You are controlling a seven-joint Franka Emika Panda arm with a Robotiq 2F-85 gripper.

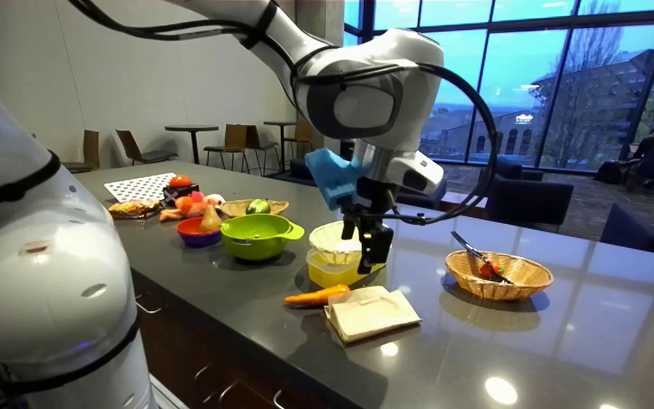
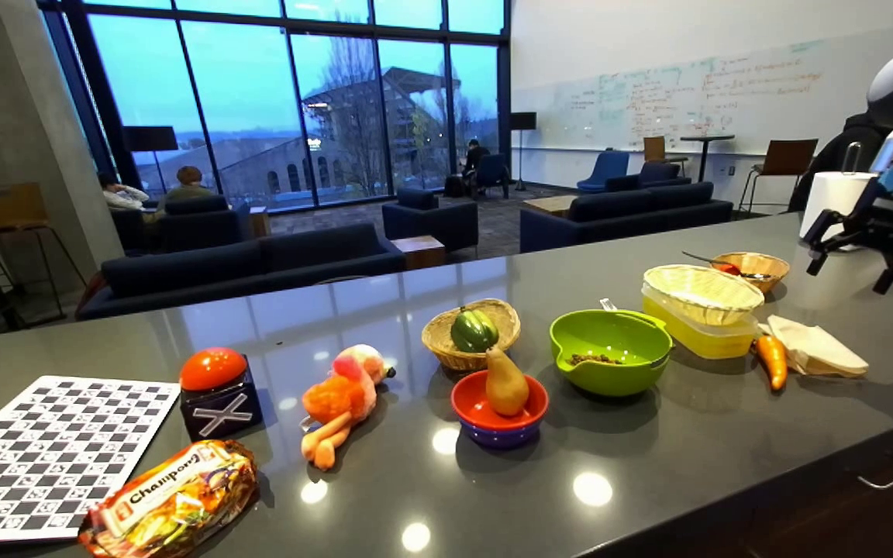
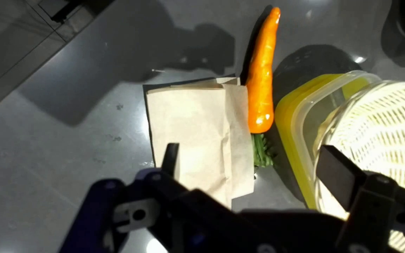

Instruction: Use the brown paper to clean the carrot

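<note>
one carrot (image 3: 263,70), one brown paper (image 3: 192,126), three baskets (image 2: 702,294) (image 2: 440,335) (image 2: 777,273)

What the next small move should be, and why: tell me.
Probably shift the tool away from the pale basket and over the brown paper before lowering it. In the wrist view, one of its open jaws overlaps the paper, the other the basket; the paper lies ungripped beside the carrot.
</note>
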